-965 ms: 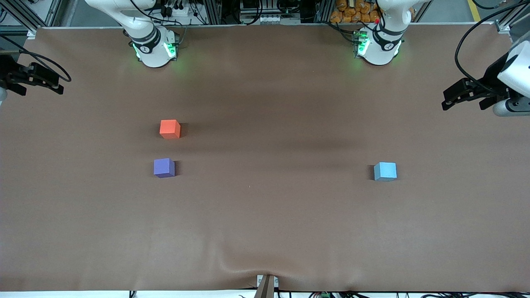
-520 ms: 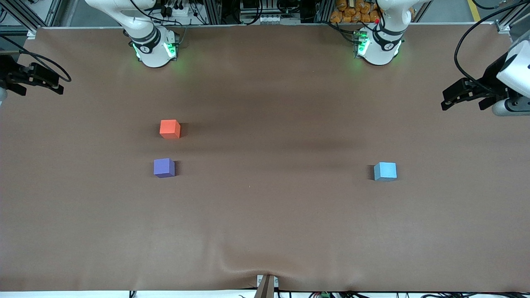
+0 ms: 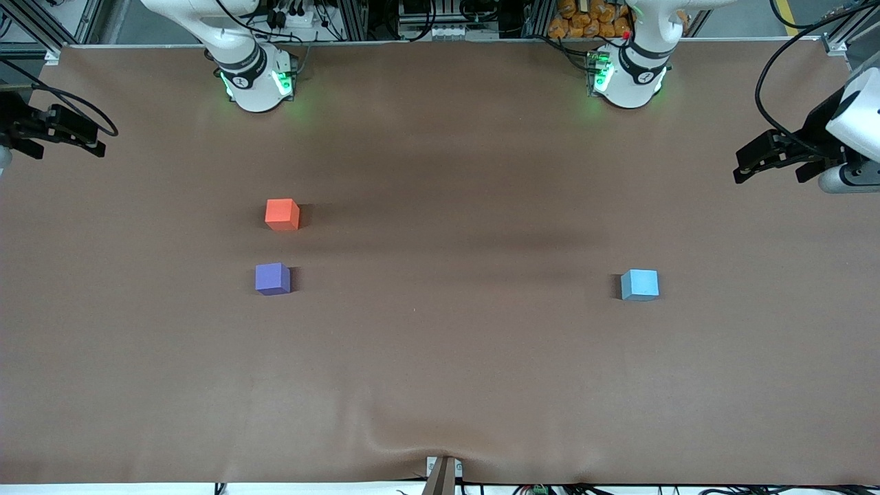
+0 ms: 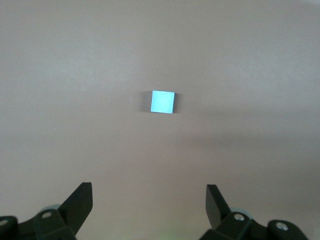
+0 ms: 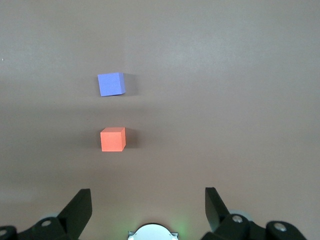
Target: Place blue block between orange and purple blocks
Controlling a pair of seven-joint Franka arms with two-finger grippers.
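The blue block (image 3: 640, 284) lies alone on the brown table toward the left arm's end; it also shows in the left wrist view (image 4: 163, 102). The orange block (image 3: 282, 214) and the purple block (image 3: 272, 278) lie toward the right arm's end, with a small gap between them, the purple one nearer the front camera. Both show in the right wrist view, orange (image 5: 112, 139) and purple (image 5: 110, 84). My left gripper (image 3: 746, 165) is open and empty, high over the table's edge at its end, also in its wrist view (image 4: 149, 197). My right gripper (image 3: 93, 141) is open and empty, high over the other end, also in its wrist view (image 5: 148, 200).
The brown table cover (image 3: 440, 357) has a wrinkle at the front edge near a small clamp (image 3: 443, 473). The right arm's base (image 3: 256, 79) and the left arm's base (image 3: 627, 72) stand along the back edge.
The left gripper has shifted very slightly. The blocks and the right arm have not moved.
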